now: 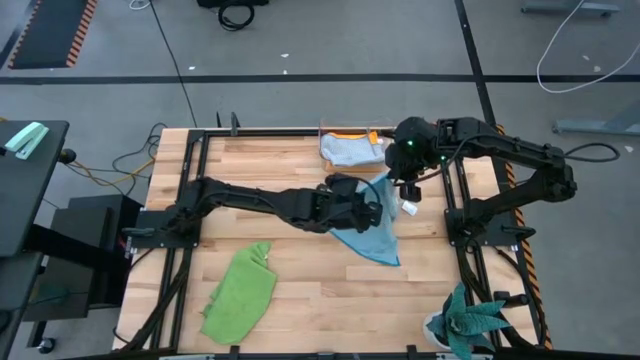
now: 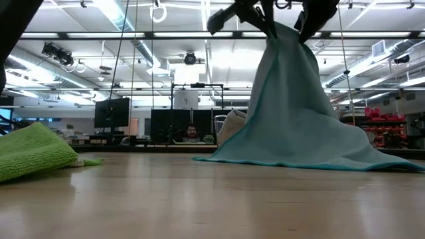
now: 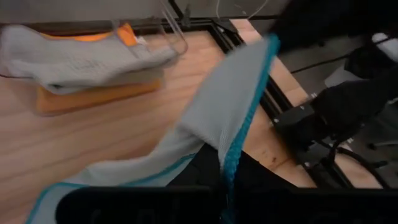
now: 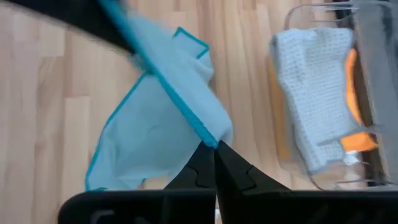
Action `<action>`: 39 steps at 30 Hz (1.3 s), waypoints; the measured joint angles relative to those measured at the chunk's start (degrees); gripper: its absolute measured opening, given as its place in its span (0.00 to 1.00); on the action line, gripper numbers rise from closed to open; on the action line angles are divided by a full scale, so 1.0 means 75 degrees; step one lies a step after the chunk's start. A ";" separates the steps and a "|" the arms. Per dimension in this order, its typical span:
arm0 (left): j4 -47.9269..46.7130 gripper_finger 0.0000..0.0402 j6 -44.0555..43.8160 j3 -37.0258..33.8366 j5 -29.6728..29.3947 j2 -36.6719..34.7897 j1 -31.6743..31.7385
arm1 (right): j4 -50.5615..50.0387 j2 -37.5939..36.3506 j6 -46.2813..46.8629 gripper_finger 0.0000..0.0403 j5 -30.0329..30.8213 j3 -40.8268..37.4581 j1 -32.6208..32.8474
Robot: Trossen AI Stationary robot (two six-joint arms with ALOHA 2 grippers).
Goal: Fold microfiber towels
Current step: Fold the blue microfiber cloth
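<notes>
A light blue towel (image 1: pixel 372 240) with a teal hem is held up over the table's right middle by both grippers. Its lower part (image 2: pixel 299 149) lies spread on the wood. My left gripper (image 1: pixel 372 213) reaches in from the left and is shut on it. My right gripper (image 4: pixel 214 152) is shut on it close by, on the far right side. A lime green towel (image 1: pixel 240 290) lies crumpled near the front left. A grey towel (image 1: pixel 350 150) rests on an orange one (image 3: pixel 93 93) in the clear box. My left gripper pinches the light blue towel at its teal hem (image 3: pixel 231 163); the fingers themselves mostly hide the spot. From there the cloth runs up and away as a taut band (image 3: pixel 230 106). My right gripper pinches the teal hemmed edge (image 4: pixel 206 138) between its shut fingertips, slanting down from above. Below it the towel hangs in a drape (image 4: pixel 155 130), its lower part on the table.
A clear plastic box (image 1: pixel 352 138) holding the grey and orange towels stands at the far edge, just behind the grippers. A teal spiky plant (image 1: pixel 470 322) sits at the front right corner. Bare wood (image 1: pixel 320 310) lies between the green towel and the plant.
</notes>
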 joint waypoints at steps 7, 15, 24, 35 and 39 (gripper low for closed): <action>-0.0163 0.01 0.0273 0.0003 0.0008 -0.0290 0.0119 | 0.0056 -0.0006 0.0000 0.00 -0.0164 -0.0057 0.0263; -0.0258 0.01 0.0505 0.0000 0.0512 -0.0470 0.0147 | 0.0451 0.0003 -0.0172 0.03 -0.0454 -0.0648 0.0340; -0.0211 0.01 0.0523 -0.0003 0.0747 -0.0601 0.0188 | 0.1229 0.0000 -0.0201 0.09 -0.1087 -0.1220 0.0337; -0.0210 0.01 0.0523 -0.0003 0.1070 -0.0732 0.0255 | 0.1973 0.0000 -0.0195 0.25 -0.1541 -0.1640 0.0436; -0.0163 0.01 0.0523 -0.0003 0.1142 -0.0749 0.0297 | 0.2311 0.0023 -0.0111 0.33 -0.1509 -0.1844 0.0551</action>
